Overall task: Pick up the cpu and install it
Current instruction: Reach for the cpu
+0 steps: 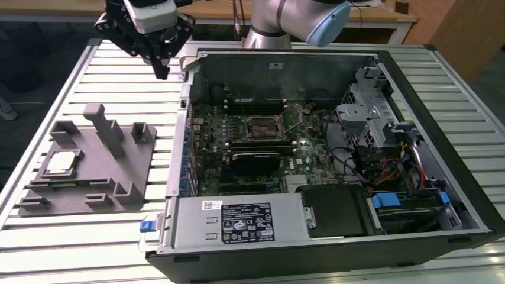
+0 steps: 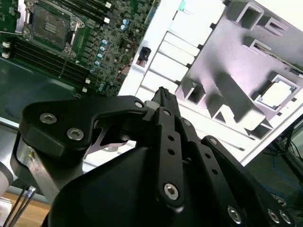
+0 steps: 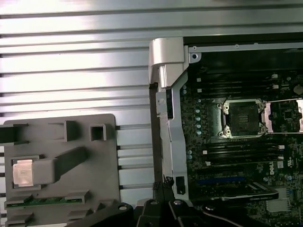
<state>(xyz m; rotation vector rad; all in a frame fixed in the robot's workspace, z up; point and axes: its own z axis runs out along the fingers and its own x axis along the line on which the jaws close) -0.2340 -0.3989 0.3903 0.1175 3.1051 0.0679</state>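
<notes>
**ITEM: gripper** (image 1: 162,71), upper left of exterior view, hanging over the slatted table (image 1: 118,65) just outside the pc case (image 1: 442,136). Fingers look closed tip to tip, nothing held.

**ITEM: cpu** (image 1: 61,163), mid-left of exterior view. Lies flat in a pocket of the grey fixture tray (image 1: 126,177), silver top up. Well apart from gripper, untouched. Also seen in both wrist views (image 3: 22,171) (image 2: 277,94).

**ITEM: socket** (image 1: 263,127), centre of exterior view, on the board inside the case. Looks empty, w/ load plate (image 3: 284,116) swung open beside it.

**RISKS (est.)**
- Chip thin and sunk in pocket, so little edge to grab; off-centre pinch could tilt or drop it.
- Upright post (image 1: 103,124) stands just beside the pocket; a finger could hit it on approach.
- Skewed or hard set-down could damage socket contacts.

**SURROUNDINGS / OBSTRUCTIONS**
- Case wall (image 1: 183,118) stands between tray and socket, so a low carry would strike it.
- Memory stick (image 3: 42,201) in a tray slot near the cpu.
- Power supply (image 1: 236,222), lower centre; cables (image 1: 371,165) to the exterior view's right of the board. Both clear of the socket.
</notes>
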